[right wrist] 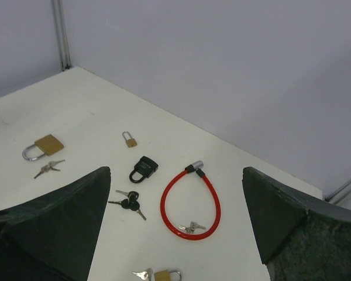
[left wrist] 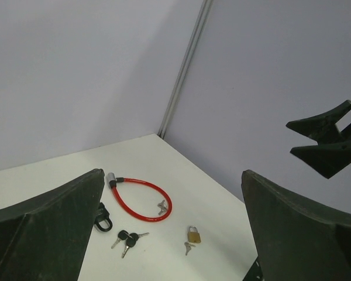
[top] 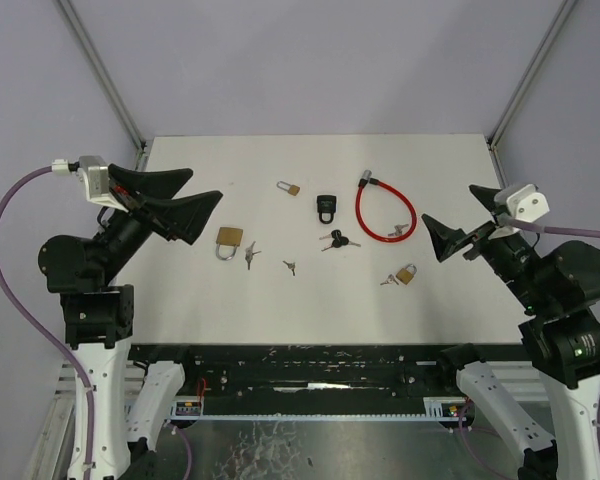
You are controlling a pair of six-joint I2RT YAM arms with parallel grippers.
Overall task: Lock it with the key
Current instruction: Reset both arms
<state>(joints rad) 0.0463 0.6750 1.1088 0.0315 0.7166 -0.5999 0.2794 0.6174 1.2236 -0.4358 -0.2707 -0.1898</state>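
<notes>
Several locks lie on the white table (top: 180, 290). A red cable lock (top: 385, 212) forms a closed loop with silver keys (top: 398, 232) inside it. Left of it sit a black padlock (top: 326, 208) and black-headed keys (top: 335, 240). A large brass padlock (top: 228, 241) has keys (top: 251, 252) beside it. Another brass padlock (top: 406, 274) lies near the front right with its keys (top: 389, 281). My left gripper (top: 202, 190) hovers open above the table's left side, holding nothing. My right gripper (top: 432, 238) is open and raised at the right, also holding nothing.
A small brass padlock (top: 289, 188) lies toward the back and a loose small key (top: 290, 266) near the middle. Grey walls and metal corner posts (top: 100, 70) enclose the table. A black rail (top: 310, 365) runs along the near edge between the arm bases.
</notes>
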